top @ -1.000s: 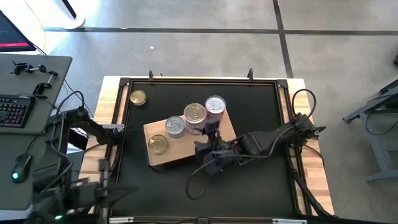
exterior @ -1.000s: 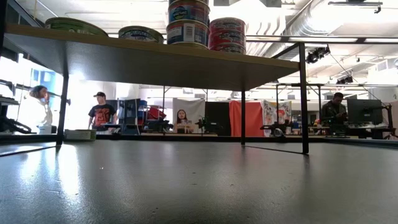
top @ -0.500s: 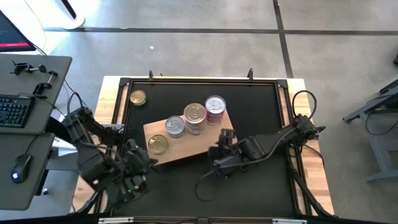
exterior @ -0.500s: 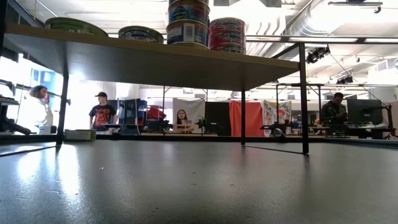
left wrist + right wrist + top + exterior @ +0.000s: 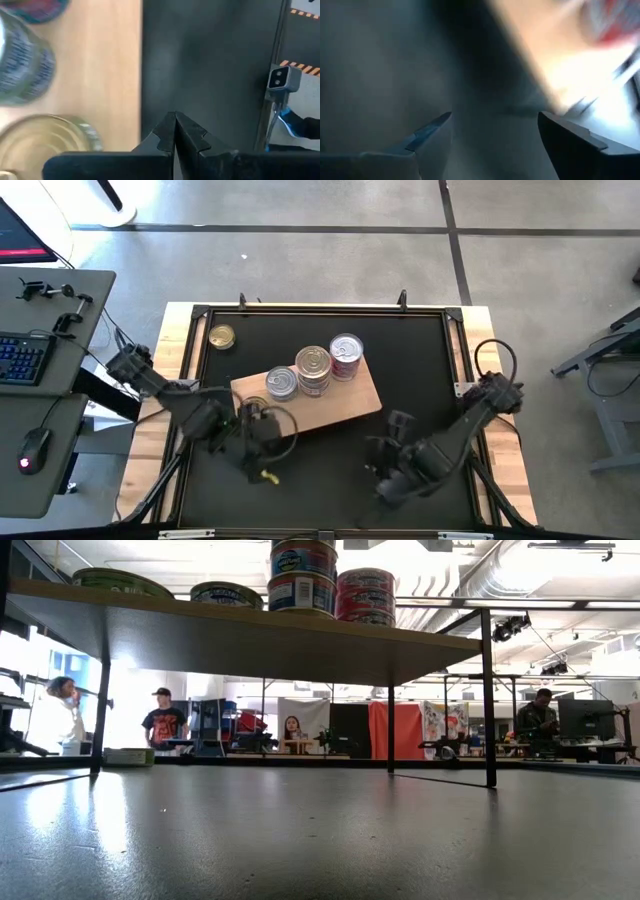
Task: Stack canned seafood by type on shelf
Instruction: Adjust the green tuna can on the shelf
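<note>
One wooden shelf [image 5: 340, 405] stands on one black table [image 5: 420, 360]. Four tin groups sit on it: two stacks [image 5: 313, 370] and two low tins [image 5: 225, 593]. One gold tin [image 5: 222, 337] lies apart on the table.

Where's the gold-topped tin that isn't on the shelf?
In the high view, the gold-topped tin lies alone on the black tabletop near its far-left corner, apart from the shelf.

Left gripper [image 5: 175, 131] fingers pressed together, arm stretched low from the left. Right gripper [image 5: 495, 135] fingers spread wide, arm bent low.
</note>
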Action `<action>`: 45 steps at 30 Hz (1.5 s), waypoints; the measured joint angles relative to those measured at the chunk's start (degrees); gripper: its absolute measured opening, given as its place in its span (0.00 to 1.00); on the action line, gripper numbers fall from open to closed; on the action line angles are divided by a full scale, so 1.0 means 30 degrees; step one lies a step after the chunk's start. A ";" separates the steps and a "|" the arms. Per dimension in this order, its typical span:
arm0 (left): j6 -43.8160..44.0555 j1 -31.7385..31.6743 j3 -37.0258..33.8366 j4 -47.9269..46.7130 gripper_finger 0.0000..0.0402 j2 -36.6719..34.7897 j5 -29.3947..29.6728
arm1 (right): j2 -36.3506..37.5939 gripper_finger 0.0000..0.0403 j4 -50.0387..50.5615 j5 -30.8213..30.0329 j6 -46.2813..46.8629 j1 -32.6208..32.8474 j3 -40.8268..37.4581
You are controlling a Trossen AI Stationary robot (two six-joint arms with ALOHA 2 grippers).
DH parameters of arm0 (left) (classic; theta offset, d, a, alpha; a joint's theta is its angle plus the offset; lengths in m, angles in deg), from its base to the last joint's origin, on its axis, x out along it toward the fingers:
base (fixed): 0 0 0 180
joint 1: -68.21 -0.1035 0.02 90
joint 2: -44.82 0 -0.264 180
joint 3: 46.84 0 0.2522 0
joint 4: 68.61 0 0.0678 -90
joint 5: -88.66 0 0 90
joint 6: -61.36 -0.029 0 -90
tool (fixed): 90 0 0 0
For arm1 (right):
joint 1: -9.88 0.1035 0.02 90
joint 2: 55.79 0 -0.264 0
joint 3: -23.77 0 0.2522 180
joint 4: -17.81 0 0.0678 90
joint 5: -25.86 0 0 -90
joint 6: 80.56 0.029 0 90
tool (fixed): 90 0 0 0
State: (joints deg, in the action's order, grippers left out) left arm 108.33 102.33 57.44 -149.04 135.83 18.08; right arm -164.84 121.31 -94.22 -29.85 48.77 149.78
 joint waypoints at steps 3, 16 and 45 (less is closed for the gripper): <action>-0.0685 -0.1083 0.0000 -0.0124 0.00 -0.0762 -0.0943 | 0.1386 0.66 -0.0987 0.1714 0.3546 0.1083 -0.3909; 0.1473 -0.2327 0.0015 -0.2224 0.00 -0.0490 -0.4356 | 0.4859 0.59 -1.6101 0.0376 1.0112 0.3806 -1.2488; 0.1613 -0.3559 0.0015 -0.6337 0.00 0.1843 -0.0619 | 0.4872 0.59 -1.8296 -0.0400 0.4519 0.1276 -1.2408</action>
State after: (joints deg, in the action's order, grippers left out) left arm 113.16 91.65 57.49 -168.06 141.35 16.22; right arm -150.22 66.42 -95.42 -16.29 52.60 112.56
